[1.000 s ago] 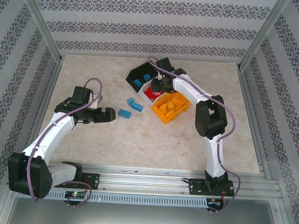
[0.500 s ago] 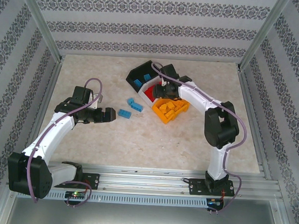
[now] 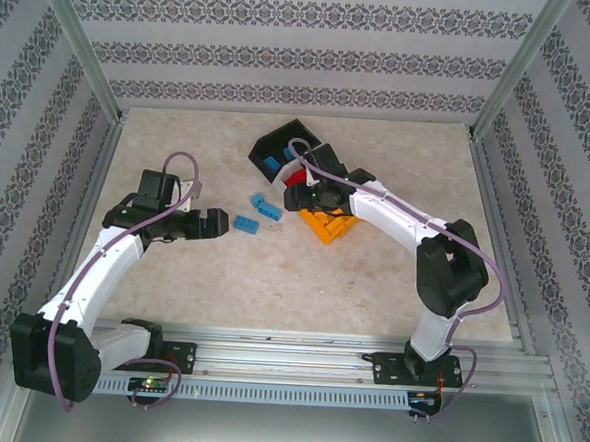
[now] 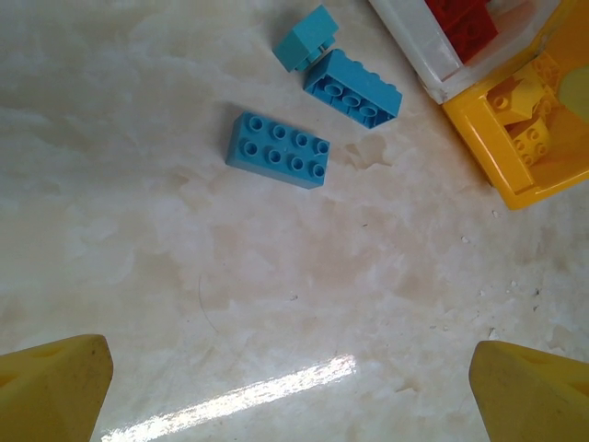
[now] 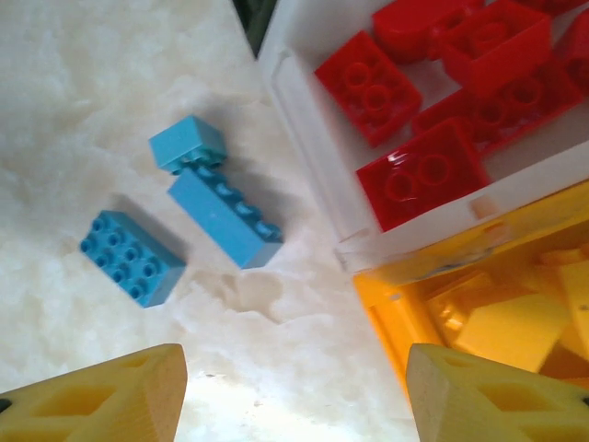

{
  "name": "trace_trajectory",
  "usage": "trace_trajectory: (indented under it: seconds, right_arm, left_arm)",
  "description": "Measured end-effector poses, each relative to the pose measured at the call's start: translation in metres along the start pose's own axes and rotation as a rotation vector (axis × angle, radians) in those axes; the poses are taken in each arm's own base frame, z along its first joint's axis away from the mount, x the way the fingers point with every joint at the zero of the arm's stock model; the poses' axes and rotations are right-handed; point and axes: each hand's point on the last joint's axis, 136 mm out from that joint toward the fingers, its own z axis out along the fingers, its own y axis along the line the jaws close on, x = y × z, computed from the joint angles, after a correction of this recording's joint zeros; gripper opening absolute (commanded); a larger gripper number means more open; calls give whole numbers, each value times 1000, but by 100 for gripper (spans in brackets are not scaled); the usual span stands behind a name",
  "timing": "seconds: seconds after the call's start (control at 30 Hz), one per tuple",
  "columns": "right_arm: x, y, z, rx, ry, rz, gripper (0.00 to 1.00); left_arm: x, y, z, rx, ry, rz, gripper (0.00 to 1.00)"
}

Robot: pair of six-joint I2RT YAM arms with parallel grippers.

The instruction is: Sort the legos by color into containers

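The desk [image 3: 371,286] is a pale, marbled, faintly glossy slab. Ahead and to the right of the right pincer [image 5: 294,396] sit the sloped-front, smooth plastic bins. The white bin [image 5: 308,157] holds red bricks [image 5: 421,180], and the orange-yellow bin [image 5: 386,304] just beside it holds yellow bricks [image 5: 511,331]. The black bin [image 3: 280,140] lies beyond, with blue pieces inside. Both pincers stand with fingers apart and nothing between them, the left pincer [image 4: 293,387] spread widest. Three blue bricks lie loose on the desk ahead of it, and ahead-left of the right one. They are an eight-stud brick [image 4: 278,150] lying studs up, a longer brick [image 4: 352,87] tipped on its side, and a small turquoise brick [image 4: 306,38] seemingly touching its far end. They look hard, light and slick-walled, likely to skid or pop out. I would pinch the eight-stud brick low across its short flat sides.
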Motion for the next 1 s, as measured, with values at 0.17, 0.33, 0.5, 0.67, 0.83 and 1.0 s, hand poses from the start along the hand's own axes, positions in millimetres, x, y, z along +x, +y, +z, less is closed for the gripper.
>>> trace_trajectory:
  seconds: [0.17, 0.33, 0.5, 0.67, 0.83, 1.0]
  right_arm:
    - [7, 22, 3, -49, 21, -26, 73]
    - [11, 47, 24, -80, 67, -64, 79]
    - [25, 63, 47, -88, 130, -97, 84]
    - [32, 70, 62, -88, 177, -109, 85]
    - [33, 73, 73, -79, 200, -130, 86]
    - [22, 70, 79, -22, 184, -193, 82]
  left_arm:
    - [-1, -2, -2, 9, -9, 10, 100]
    - [-2, -3, -3, 11, -14, 14, 100]
    - [-2, -4, -5, 12, -19, 18, 100]
    - [-2, -4, -6, 13, -24, 20, 100]
    - [-2, -4, -6, 13, -24, 20, 100]
    - [-2, -4, -6, 13, -24, 20, 100]
